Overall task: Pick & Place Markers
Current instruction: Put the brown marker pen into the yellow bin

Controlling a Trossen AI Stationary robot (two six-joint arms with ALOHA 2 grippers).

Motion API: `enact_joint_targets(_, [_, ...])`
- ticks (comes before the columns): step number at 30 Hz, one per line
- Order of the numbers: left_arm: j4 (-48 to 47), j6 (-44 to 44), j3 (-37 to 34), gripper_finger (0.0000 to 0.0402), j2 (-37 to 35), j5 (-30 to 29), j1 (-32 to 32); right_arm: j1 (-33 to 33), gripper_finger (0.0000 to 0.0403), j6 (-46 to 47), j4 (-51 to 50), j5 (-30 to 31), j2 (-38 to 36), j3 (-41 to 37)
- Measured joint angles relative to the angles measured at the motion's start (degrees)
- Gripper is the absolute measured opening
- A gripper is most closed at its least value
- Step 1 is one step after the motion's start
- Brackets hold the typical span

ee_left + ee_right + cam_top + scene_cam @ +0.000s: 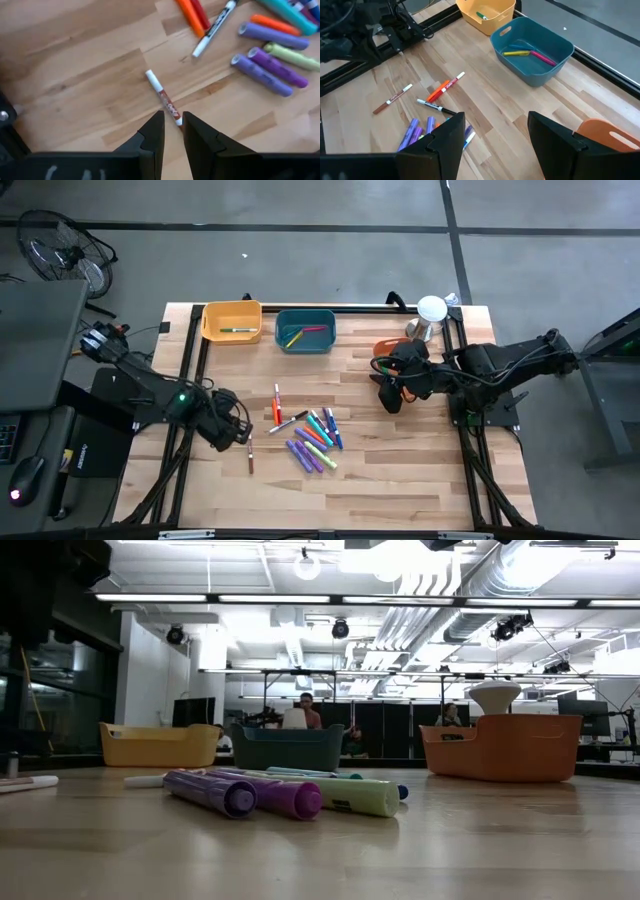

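I have the left tool (pixel 172 131) nearly clenched and empty, the brown marker (pixel 163 97) on the worktop just ahead of its tips. It looks light, stiff, slick and prone to roll; I'd pinch mid-barrel. Right tool (pixel 492 137) is released.

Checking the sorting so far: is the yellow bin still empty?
No: the high view shows a green marker already lying inside the yellow bin.
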Motion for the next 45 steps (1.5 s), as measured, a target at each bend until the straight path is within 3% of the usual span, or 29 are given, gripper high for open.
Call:
enact_joint_targets(6, [3.83, -3.24, 0.00, 0.0081, 4.84, 0.20, -2.87, 0.00, 0.0206, 0.61, 0.00, -0.73, 0.00, 0.00])
enact_joint_targets(14, [6.55, -10.33, 0.00, 0.0183, 10.13, 1.52, -3.24, 0.00, 0.0206, 1.46, 0.00, -0.92, 0.00, 0.00])
enact_joint_targets(18, [6.66, -13.42, 0.00, 0.0209, 13.43, 2.99, -3.22, 0.01, 0.0204, 1.46, 0.00, -0.92, 0.00, 0.00])
enact_joint_targets(33, [10.29, -21.30, 0.02, 0.0214, 20.72, 4.77, -1.07, 0.01, 0.0206, 1.50, 0.04, -1.93, 3.09, 0.00])
enact_joint_targets(37, [11.60, -17.19, 0.02, 0.0214, 21.79, 5.22, 2.09, 0.02, 0.0204, 1.58, 0.07, -3.41, 3.93, 0.00])
enact_joint_targets(45, [11.57, -9.31, 0.02, 0.0214, 25.71, 13.10, 6.64, 0.02, 0.0205, 2.78, 0.20, -3.60, 3.93, 0.00])
